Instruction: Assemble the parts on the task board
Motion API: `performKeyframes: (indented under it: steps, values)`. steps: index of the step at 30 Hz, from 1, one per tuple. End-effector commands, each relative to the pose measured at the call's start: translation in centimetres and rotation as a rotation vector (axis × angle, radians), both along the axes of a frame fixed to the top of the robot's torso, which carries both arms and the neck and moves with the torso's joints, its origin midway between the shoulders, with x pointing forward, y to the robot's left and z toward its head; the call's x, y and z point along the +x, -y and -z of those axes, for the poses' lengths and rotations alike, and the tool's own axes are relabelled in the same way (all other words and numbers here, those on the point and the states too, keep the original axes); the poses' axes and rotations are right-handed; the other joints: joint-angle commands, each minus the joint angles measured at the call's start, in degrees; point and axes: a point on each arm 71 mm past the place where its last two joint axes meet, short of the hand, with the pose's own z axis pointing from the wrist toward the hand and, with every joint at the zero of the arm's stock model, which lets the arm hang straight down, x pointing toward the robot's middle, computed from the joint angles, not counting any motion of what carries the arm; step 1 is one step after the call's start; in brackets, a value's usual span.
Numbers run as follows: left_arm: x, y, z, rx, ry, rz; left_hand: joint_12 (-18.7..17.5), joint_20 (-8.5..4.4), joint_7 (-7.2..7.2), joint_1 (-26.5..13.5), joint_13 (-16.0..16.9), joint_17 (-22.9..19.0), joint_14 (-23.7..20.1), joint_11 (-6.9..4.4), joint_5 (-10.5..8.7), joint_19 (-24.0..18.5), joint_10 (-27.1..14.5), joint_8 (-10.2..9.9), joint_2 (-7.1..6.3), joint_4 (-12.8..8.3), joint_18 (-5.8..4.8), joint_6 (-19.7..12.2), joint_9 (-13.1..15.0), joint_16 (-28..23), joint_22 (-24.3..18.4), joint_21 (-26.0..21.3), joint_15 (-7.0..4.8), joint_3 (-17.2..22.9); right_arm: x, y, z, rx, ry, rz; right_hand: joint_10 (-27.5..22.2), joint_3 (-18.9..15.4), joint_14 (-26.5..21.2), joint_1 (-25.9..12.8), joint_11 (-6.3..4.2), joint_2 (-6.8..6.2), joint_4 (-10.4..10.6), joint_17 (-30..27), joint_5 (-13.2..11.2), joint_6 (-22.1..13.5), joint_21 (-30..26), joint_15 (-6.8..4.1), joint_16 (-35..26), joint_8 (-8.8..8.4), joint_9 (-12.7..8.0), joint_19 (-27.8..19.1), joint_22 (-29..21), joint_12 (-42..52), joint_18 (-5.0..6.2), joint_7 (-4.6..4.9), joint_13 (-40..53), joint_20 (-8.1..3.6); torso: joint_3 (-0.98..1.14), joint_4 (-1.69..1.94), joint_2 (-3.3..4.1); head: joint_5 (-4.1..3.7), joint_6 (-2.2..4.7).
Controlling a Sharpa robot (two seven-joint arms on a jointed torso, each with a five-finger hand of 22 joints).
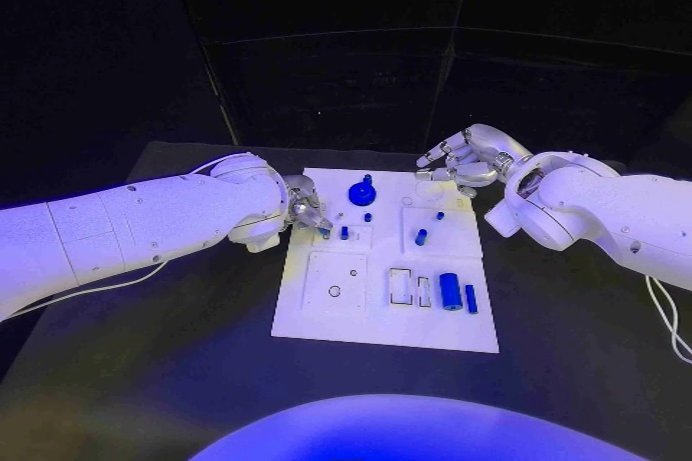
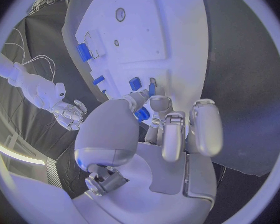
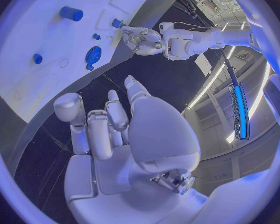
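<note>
White task board [image 1: 339, 316] flat at centre of black table [image 1: 577, 381]. I see left hand [image 1: 304, 209] at board's left edge, fingers over small blue part [image 1: 326, 233]; can't tell contact. Second small part [image 1: 345, 231] just beside. Right hand [image 1: 459, 158] off board's far right corner, fingers curled, nothing in it that I can make out. Round blue part [image 1: 362, 192] near far edge. Blue cylinder [image 1: 450, 291] and slim blue bar [image 1: 472, 299] side by side at near right. Small blue peg [image 1: 421, 237] mid-board.

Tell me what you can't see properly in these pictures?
- Head view: the left hand covers the small blue part at its fingertips; whether it grips it is unclear.
- Left wrist view: fingers hide the task board beneath.
- Board holes: too small to read.
</note>
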Motion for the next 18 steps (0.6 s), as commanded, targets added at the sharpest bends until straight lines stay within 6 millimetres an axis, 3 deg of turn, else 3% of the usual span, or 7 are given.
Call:
performKeyframes:
  steps: [1, 18]
  values:
    - [-0.06, 0.13, 0.01, 0.036, 0.001, 0.015, 0.40, -0.31, -0.35, -0.36, 0.11, 15.09, 6.05, -0.47, 0.12, 1.14, 0.94, 0.39, 0.07, -6.84, -0.40, 0.05, 0.19, 0.18, 0.14, 0.00, -0.55, 7.36, -0.01, -0.13, -0.12, 0.005, 0.002, -0.011, -0.22, -0.07, 3.50, -0.05, -0.08, 0.51, 0.26, 4.90, 0.30, -0.08, -0.21, -0.38, -0.32, 0.34, -0.03, -0.35, -0.05, -0.23, 0.88, -0.14, -0.10, -0.18, 0.03, 0.03, 0.01, -0.01, -0.14]
    - [-0.07, 0.55, 0.37, 0.093, -0.016, 0.028, 0.51, -0.34, -0.42, -0.66, 0.20, 15.09, 6.05, -0.53, 0.12, 1.18, 1.04, 0.63, -0.10, -6.77, -0.42, 0.11, 0.30, 0.18, 0.26, 0.09, -0.59, 7.47, -0.03, -0.14, -0.12, 0.005, 0.002, -0.011, -0.22, -0.07, 3.50, -0.05, -0.08, 0.51, 0.26, 4.90, 0.30, -0.08, -0.21, -0.38, -0.32, 0.34, -0.03, -0.35, -0.05, -0.23, 0.88, -0.14, -0.10, -0.18, 0.02, 0.03, -0.01, -0.05, -0.31]
